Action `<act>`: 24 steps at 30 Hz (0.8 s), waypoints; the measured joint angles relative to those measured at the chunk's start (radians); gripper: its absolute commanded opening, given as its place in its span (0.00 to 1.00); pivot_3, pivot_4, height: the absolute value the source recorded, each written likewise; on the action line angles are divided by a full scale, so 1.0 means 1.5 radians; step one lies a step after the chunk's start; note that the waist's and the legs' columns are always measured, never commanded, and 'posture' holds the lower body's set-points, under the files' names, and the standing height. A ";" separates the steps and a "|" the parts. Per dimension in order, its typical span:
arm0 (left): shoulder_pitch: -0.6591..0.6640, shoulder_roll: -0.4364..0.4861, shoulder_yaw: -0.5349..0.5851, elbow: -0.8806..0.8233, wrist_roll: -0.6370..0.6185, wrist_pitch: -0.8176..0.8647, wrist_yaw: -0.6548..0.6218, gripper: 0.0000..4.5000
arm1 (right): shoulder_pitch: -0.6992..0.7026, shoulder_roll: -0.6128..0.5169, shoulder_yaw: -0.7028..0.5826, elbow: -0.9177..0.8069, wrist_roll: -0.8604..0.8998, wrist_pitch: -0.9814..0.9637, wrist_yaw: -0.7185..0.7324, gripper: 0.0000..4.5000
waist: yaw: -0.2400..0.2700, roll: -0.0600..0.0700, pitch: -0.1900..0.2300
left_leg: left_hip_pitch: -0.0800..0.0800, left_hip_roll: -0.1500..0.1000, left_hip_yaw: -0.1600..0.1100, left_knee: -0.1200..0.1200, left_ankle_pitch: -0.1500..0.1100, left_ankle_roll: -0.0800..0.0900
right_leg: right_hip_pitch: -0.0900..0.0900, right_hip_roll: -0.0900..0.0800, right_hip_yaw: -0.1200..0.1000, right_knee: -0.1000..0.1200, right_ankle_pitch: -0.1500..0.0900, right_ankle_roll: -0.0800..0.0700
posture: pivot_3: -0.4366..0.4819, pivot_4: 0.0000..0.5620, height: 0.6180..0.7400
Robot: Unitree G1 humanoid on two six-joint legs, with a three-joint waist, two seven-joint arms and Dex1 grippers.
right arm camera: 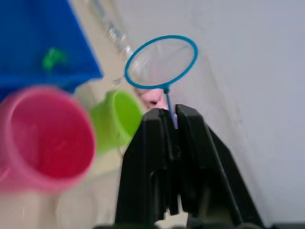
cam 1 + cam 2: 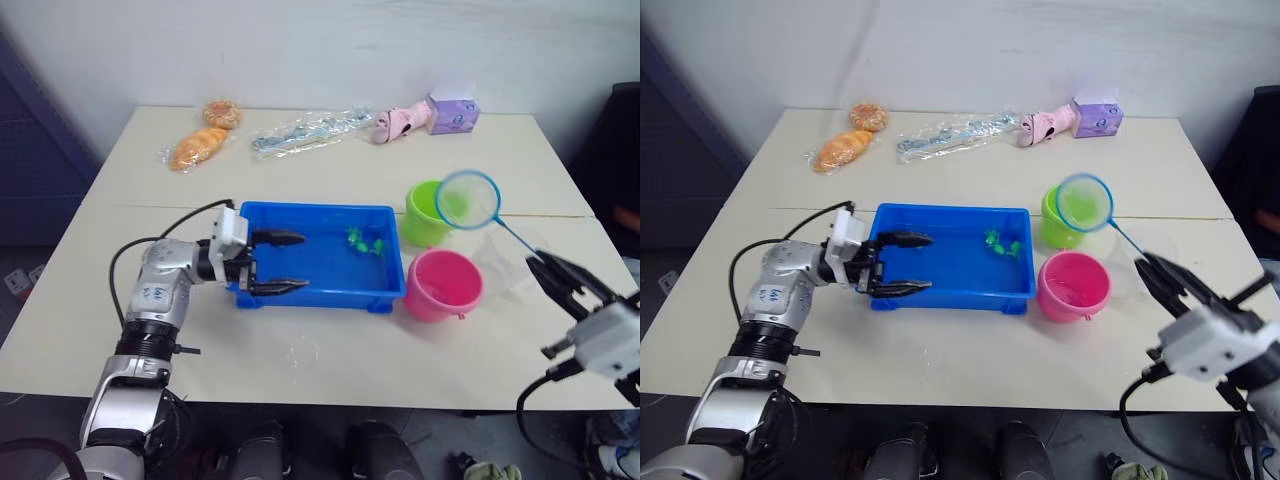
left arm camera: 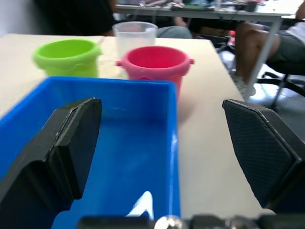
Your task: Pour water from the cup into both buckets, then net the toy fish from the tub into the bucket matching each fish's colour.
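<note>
No writing, label, brand or number can be read on anything.

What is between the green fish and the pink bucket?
In the left eye view, the blue tub's wall separates the green fish from the pink bucket.

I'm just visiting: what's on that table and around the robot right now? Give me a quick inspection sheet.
Surface: pale table.
Job's things: blue tub holding green toy fish; green bucket, pink bucket and clear cup beside it.
Clutter: bread, plastic bag, pink toy, purple box at the far edge.
Grippers: left gripper open at the tub's end; right gripper shut on the net, hoop raised above the green bucket.
Cables: black cable on the left arm.
Surroundings: seated person.
</note>
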 measured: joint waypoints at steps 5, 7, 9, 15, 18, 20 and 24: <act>0.078 0.084 0.077 -0.027 -0.021 0.012 0.010 0.97 | -0.251 -0.055 0.241 -0.012 0.137 0.284 0.046 0.00 | 0.003 0.000 0.000 | -0.001 0.000 -0.001 0.000 0.000 0.000 | -0.001 -0.001 -0.001 0.000 -0.001 -0.001 | 0.48 0.27 1.00; 0.110 0.110 0.096 -0.034 -0.020 0.006 0.017 0.97 | -0.330 -0.052 0.326 0.003 0.123 0.339 0.063 0.00 | 0.002 0.000 0.000 | -0.003 -0.001 -0.001 0.000 -0.001 0.001 | -0.003 -0.002 -0.001 0.000 0.000 -0.001 | 0.48 0.27 1.00; 0.139 0.134 0.114 -0.039 -0.019 0.004 0.027 0.97 | -0.412 -0.013 0.416 0.041 0.095 0.384 0.073 0.00 | 0.001 0.000 0.000 | -0.004 -0.001 -0.001 0.002 -0.001 0.002 | -0.003 -0.003 -0.001 0.001 0.000 -0.001 | 0.48 0.27 1.00; 0.180 0.194 0.143 -0.038 -0.013 -0.008 0.034 0.97 | -0.554 0.060 0.563 0.153 0.005 0.423 0.100 0.00 | 0.001 0.000 0.000 | -0.005 -0.003 -0.001 0.005 -0.003 0.005 | -0.003 -0.006 -0.002 0.002 0.000 -0.001 | 0.48 0.27 1.00; 0.205 0.211 0.154 -0.043 -0.013 -0.005 0.039 0.97 | -0.602 0.082 0.614 0.207 -0.030 0.427 0.135 0.00 | 0.000 0.000 0.000 | -0.005 -0.003 -0.001 0.004 -0.004 0.005 | -0.003 -0.006 -0.002 0.002 0.000 -0.001 | 0.48 0.27 1.00; 0.225 0.218 0.156 -0.046 -0.012 -0.004 0.042 0.97 | -0.626 0.092 0.642 0.245 -0.054 0.423 0.157 0.00 | 0.000 0.000 0.000 | -0.005 -0.003 0.000 0.004 -0.004 0.005 | -0.004 -0.006 -0.002 0.002 0.000 -0.001 | 0.48 0.27 1.00; 0.243 0.226 0.157 -0.049 -0.012 -0.004 0.043 0.97 | -0.676 0.120 0.680 0.317 -0.108 0.412 0.182 0.00 | -0.001 0.000 0.000 | -0.005 -0.003 0.000 0.004 -0.004 0.005 | -0.004 -0.006 -0.002 0.002 0.000 -0.001 | 0.48 0.27 1.00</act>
